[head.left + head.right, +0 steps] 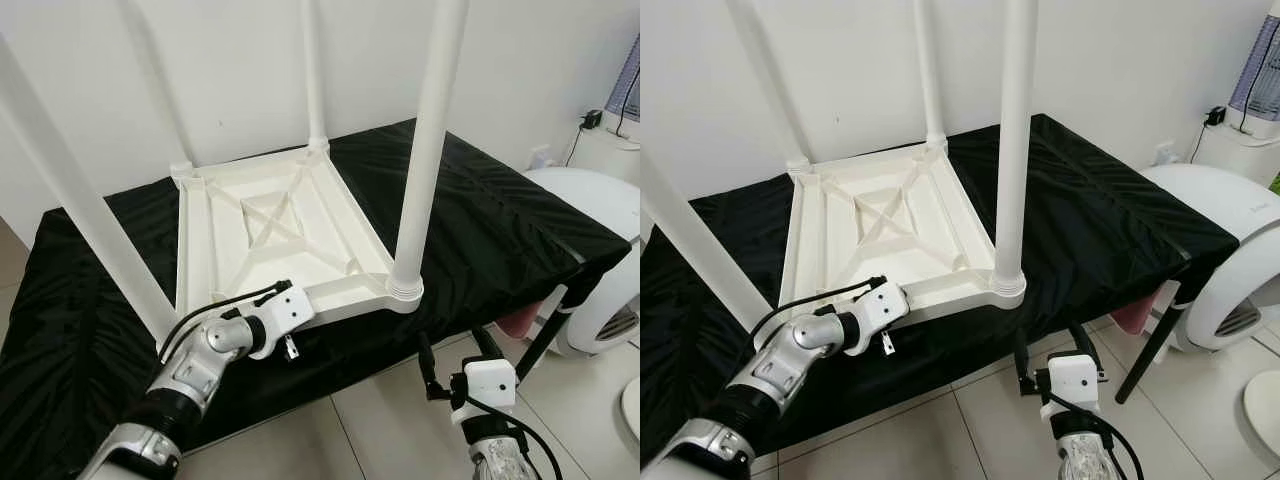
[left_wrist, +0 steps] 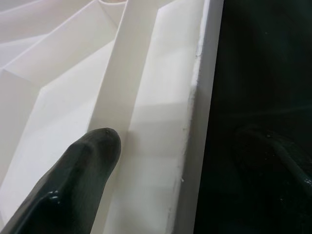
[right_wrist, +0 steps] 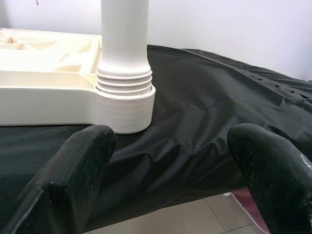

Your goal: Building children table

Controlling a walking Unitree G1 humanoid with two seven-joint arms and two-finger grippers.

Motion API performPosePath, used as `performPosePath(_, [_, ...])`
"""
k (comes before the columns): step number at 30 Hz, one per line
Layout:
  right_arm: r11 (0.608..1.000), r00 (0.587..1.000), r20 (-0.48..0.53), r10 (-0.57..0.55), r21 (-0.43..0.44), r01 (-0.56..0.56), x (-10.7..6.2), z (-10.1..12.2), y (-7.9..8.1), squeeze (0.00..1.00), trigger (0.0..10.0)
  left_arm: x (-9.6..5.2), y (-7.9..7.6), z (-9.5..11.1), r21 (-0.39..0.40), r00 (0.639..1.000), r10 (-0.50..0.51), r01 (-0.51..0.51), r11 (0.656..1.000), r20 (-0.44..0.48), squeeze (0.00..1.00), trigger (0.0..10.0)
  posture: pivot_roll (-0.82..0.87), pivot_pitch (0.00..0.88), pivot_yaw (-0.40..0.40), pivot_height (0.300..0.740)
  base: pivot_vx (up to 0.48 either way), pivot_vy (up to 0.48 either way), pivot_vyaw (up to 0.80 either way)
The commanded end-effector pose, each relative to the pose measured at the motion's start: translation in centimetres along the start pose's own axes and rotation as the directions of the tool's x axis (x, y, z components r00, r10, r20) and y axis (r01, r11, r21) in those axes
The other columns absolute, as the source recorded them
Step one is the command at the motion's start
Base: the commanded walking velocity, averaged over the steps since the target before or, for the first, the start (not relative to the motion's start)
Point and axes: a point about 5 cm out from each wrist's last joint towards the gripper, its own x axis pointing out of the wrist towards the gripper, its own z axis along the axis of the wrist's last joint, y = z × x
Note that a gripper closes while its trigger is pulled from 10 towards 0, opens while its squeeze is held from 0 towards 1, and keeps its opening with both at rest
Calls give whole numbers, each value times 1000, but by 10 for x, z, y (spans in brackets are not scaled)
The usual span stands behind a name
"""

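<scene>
The white plastic children's table lies upside down, its tabletop point(image 1: 215, 250) flat on a black cloth, and its legs stand up from the corners. The near right leg point(image 1: 425, 150) sits in its threaded socket point(image 3: 124, 105). My left gripper point(image 2: 190, 141) is open astride the tabletop's near rim point(image 2: 197, 112). One of its fingers point(image 2: 73, 180) lies over the ribbed inside; the other shows dimly over the cloth. My right gripper point(image 1: 456, 355) is open in front of the front edge, its two fingers point(image 3: 73, 170) wide apart and pointing at that socket without touching it.
The black cloth point(image 1: 500, 210) covers a low platform against a white wall. A black support leg point(image 1: 545, 335) slants down at the right front. A white rounded appliance point(image 1: 600, 250) stands on the tiled floor point(image 1: 370, 430) to the right, with something pink point(image 1: 515, 322) beside it.
</scene>
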Motion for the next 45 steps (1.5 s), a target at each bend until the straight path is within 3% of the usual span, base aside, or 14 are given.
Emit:
performPosePath(1, [1000,1000,-19,13,14,-13,-1,-2,6,0,10000,-1,3,-2,-22,999,-26,26,999,-26,0,10000,-181,27,139,740,0,0,0])
performPosePath(8, [1000,1000,-20,12,16,-12,0,-2,8,0,10000,3,2,12,-93,995,-99,98,991,-4,0,10000,-181,34,144,740,0,0,0])
performPosePath(13, [1000,1000,-26,0,16,1,-3,-3,8,0,10000,8,-9,27,-80,980,-193,196,977,44,0,10000,-188,34,156,740,0,0,0])
performPosePath(22, [1000,1000,-26,-18,19,18,-3,-2,8,0,10000,17,-16,33,-52,974,-223,225,973,38,0,10000,-198,31,167,740,0,0,0])
performPosePath(29, [999,999,-26,-27,18,28,-4,-2,8,0,10000,23,-13,33,-99,981,-194,194,976,6,0,10000,-203,30,172,740,0,0,0])
performPosePath(36, [999,999,-27,-44,15,45,-6,-1,8,0,10000,31,3,31,-215,993,-93,75,974,-74,0,9843,-211,34,184,740,0,0,0])
performPosePath(38, [999,999,-27,-44,15,45,-6,-1,8,0,10000,31,3,31,-215,993,-93,75,974,-74,0,9843,-211,34,184,740,0,0,0])
performPosePath(40, [999,998,-28,-47,15,48,-6,-1,8,0,10000,32,8,30,-241,993,-70,47,969,-91,0,7490,-212,36,187,740,0,0,0])
performPosePath(42, [999,998,-28,-47,15,48,-6,-1,8,0,10000,32,8,30,-241,993,-70,47,969,-91,0,7490,-212,36,187,740,0,0,0])
performPosePath(43, [999,998,-30,-48,15,49,-7,-2,8,0,10000,31,11,29,-253,993,-62,35,967,-98,0,1922,-213,37,189,740,0,0,0])
performPosePath(44, [999,998,-30,-48,15,49,-7,-2,8,0,10000,31,11,29,-253,993,-62,35,967,-98,0,1922,-213,37,189,740,0,0,0])
performPosePath(45, [999,998,-31,-49,14,50,-7,-2,8,0,10000,31,13,27,-264,993,-54,24,964,-107,0,0,-213,37,190,740,0,0,0])
